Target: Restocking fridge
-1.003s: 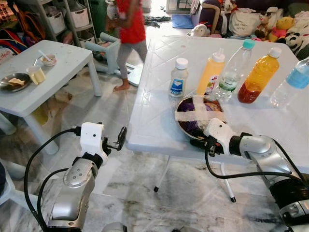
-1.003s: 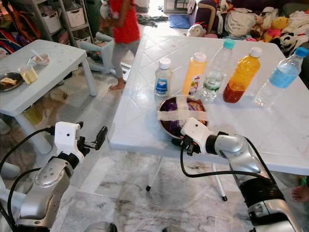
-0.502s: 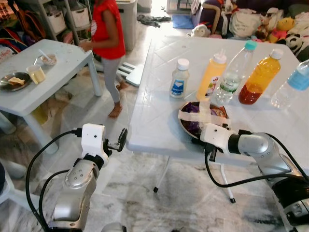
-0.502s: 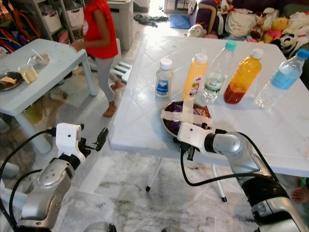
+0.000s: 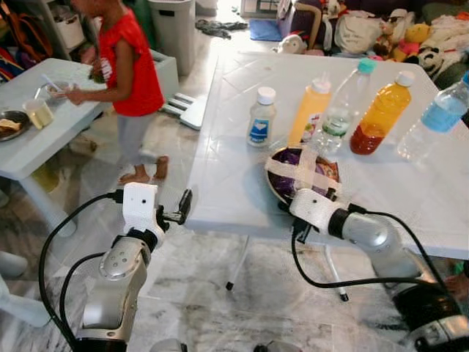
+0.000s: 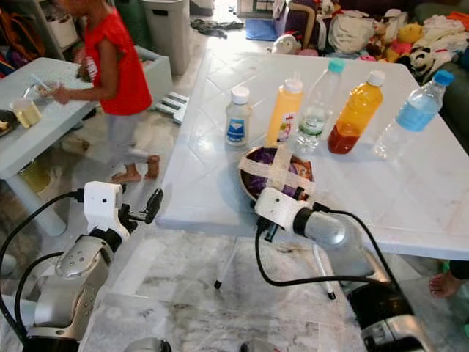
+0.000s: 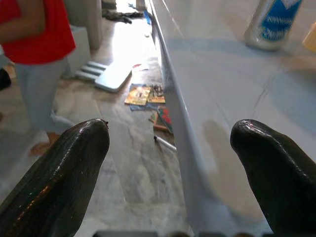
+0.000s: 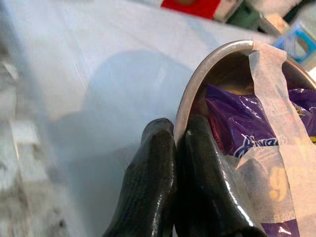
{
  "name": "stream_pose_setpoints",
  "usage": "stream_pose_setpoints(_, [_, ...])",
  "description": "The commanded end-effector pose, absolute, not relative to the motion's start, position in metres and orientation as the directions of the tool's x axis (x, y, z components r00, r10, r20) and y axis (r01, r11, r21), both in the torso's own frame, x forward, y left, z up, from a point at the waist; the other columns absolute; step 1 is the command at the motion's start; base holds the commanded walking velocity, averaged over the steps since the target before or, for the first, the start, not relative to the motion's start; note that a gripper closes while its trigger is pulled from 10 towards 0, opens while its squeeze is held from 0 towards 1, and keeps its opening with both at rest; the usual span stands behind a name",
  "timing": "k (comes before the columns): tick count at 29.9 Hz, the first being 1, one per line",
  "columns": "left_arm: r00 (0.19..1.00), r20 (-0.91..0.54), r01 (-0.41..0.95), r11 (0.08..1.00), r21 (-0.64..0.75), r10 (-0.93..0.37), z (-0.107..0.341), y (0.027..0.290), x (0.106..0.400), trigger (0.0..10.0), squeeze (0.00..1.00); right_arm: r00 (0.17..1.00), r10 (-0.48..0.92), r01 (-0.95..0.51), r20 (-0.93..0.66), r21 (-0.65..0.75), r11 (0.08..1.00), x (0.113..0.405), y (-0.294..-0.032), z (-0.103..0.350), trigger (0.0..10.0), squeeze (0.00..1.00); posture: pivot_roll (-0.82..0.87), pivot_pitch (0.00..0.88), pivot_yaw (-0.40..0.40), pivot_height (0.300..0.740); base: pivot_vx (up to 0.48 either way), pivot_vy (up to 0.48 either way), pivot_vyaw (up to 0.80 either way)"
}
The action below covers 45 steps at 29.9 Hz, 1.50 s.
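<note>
Clearly, these were the points that mattered:
Right gripper (image 8: pixel 174 148): its two black fingers were pinched together on the near rim of the metal bowl (image 8: pixel 197 81), one finger outside the wall and one inside.
Bowl: it was held just above the near edge of the white table (image 5: pixel 234 158), sealed with crossed strips of tape (image 5: pixel 300 170) over purple packets (image 8: pixel 237 123).
Advice on the grip: a rim pinch was thin, so the lift likely needed to be slow and level, or the bowl could swing and slip.
Far neighbours: a small white bottle (image 5: pixel 260 117), a yellow squeeze bottle (image 5: pixel 310 110) and an orange juice bottle (image 5: pixel 379 114) stood just beyond, so drawing the bowl nearward looked safest.
Left gripper (image 7: pixel 173 148): fingers spread apart, empty, beside the table's left edge.
Bystander: a person in a red shirt (image 5: pixel 124 66) stood well to the left.
</note>
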<state>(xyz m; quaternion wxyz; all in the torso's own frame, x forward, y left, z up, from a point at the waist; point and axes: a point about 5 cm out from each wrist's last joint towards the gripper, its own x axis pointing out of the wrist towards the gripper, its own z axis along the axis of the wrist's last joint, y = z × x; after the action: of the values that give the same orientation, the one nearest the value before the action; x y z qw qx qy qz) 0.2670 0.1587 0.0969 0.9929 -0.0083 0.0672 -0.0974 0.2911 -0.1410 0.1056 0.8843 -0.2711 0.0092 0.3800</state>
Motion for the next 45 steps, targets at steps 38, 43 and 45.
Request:
stream_pose_setpoints(38, [0.972, -0.194, 0.149, 0.987, 0.069, -0.133, 0.061, 0.179, 0.253, 10.0, 0.00, 0.586, 0.804, -0.753, -0.101, -0.435, 0.494, 0.264, -0.104, 0.103, 10.0, 0.00, 0.01, 0.000, -0.034, 0.740, -0.143, -0.019, 0.59])
stream_pose_setpoints(43, [0.974, -0.177, 0.146, 0.989, 0.037, -0.138, 0.059, 0.168, 0.258, 10.0, 0.00, 0.554, 0.824, -0.770, -0.117, -0.449, 0.454, 0.259, -0.099, 0.099, 10.0, 0.00, 0.01, 0.000, -0.036, 0.740, 0.000, -0.366, 0.77])
stream_pose_setpoints(45, [0.974, -0.177, 0.148, 0.988, 0.033, -0.140, 0.058, 0.165, 0.257, 10.0, 0.00, 0.550, 0.826, -0.772, -0.122, -0.451, 0.448, 0.256, -0.098, 0.097, 10.0, 0.00, 0.01, 0.000, -0.035, 0.740, 0.000, -0.131, 0.77])
